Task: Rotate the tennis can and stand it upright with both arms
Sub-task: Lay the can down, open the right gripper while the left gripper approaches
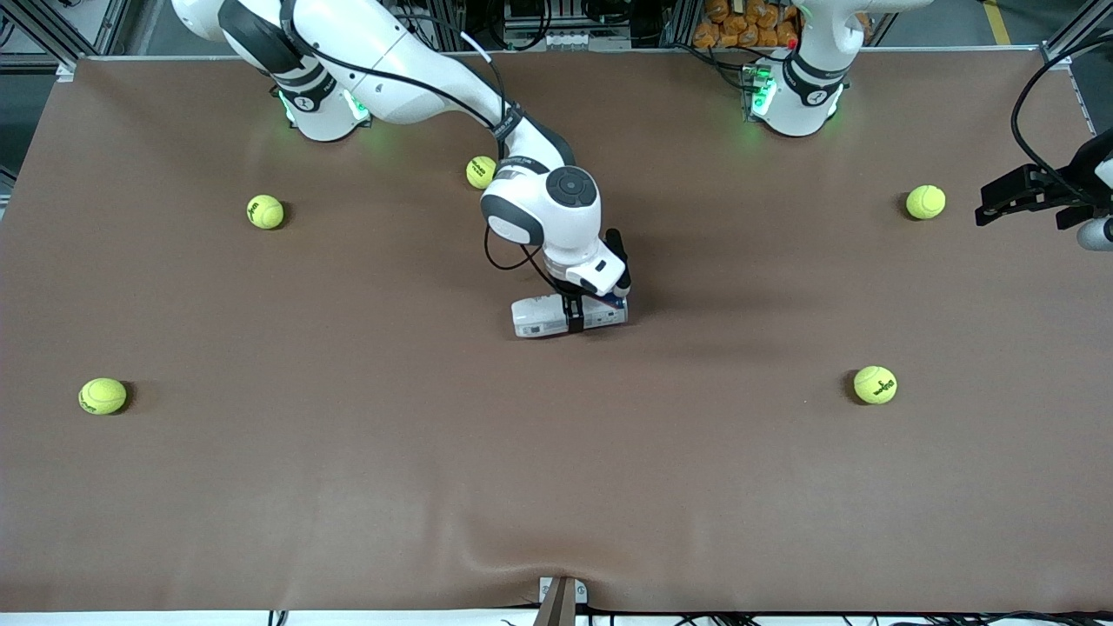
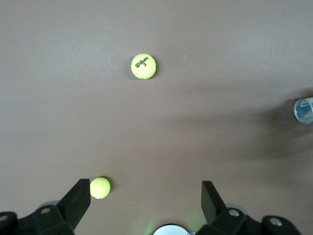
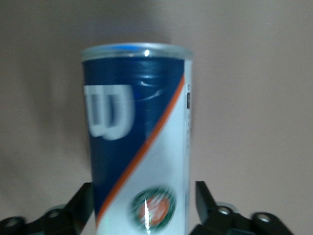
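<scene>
The tennis can (image 1: 543, 316) lies on its side at the middle of the brown table (image 1: 556, 487), its navy end toward the left arm's end. In the right wrist view the can (image 3: 139, 122) fills the frame, navy with a white logo over a white part. My right gripper (image 1: 574, 315) lets go of the can and lifts away from it. It (image 3: 143, 196) stands open, one finger on each side of the can and a thin gap at one finger (image 3: 205, 196). My left gripper (image 1: 987, 210) waits open over the table's edge at the left arm's end, and it (image 2: 145, 188) holds nothing.
Several yellow-green tennis balls lie around the table: one (image 1: 480, 172) near the right arm's elbow, one (image 1: 265, 211) and one (image 1: 103, 396) toward the right arm's end, one (image 1: 925, 202) and one (image 1: 875, 384) toward the left arm's end.
</scene>
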You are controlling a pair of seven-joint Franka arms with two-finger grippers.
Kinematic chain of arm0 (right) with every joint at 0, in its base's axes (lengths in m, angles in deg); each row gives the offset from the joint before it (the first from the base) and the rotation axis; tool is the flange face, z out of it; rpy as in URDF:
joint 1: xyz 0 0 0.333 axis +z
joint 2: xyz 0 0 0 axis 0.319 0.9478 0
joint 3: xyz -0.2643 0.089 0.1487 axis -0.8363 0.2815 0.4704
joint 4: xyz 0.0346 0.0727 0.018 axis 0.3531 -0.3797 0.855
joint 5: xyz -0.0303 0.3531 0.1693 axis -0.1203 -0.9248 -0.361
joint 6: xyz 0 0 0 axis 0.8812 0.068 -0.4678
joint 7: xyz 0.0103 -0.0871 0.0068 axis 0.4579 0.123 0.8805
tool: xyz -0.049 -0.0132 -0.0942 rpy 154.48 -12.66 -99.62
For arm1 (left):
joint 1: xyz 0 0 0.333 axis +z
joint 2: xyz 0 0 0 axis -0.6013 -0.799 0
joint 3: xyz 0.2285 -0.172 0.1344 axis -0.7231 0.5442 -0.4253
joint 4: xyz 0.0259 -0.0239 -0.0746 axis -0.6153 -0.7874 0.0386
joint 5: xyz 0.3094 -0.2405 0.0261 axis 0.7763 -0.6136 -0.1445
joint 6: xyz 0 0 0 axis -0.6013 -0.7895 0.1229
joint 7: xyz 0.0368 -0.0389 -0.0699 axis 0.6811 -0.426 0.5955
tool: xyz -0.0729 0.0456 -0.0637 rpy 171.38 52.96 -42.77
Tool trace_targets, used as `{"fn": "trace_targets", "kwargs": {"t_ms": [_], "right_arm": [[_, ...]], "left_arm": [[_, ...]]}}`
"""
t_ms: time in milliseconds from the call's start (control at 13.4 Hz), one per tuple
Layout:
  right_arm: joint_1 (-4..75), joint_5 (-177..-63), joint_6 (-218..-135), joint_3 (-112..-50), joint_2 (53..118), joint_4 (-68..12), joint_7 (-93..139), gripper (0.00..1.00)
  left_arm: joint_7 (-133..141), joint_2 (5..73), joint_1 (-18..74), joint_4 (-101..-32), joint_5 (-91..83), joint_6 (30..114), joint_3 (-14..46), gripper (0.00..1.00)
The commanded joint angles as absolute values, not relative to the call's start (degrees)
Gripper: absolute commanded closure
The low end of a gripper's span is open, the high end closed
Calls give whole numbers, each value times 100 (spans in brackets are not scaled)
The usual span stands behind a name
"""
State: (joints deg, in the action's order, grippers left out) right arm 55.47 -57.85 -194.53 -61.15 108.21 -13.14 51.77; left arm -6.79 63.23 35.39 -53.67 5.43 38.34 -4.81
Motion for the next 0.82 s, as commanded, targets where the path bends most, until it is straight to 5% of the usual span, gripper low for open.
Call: {"fn": "trace_targets", "kwargs": {"t_ms": [0, 373, 746], "right_arm": [[5473, -5705, -18827, -6013, 10712, -932, 5287, 0], [5158, -6625, -18094, -5687, 9878, -764, 5243, 0], [3920, -6822, -17558, -5705, 9183, -764, 4770, 0]], "left_arm": [[-710, 6298, 3565, -5307, 560, 3755, -438, 0], [-718, 6176, 3565, -5316, 280, 3755, -438, 0], [-674, 5930, 3723, -5552, -677, 3755, -446, 0]]}}
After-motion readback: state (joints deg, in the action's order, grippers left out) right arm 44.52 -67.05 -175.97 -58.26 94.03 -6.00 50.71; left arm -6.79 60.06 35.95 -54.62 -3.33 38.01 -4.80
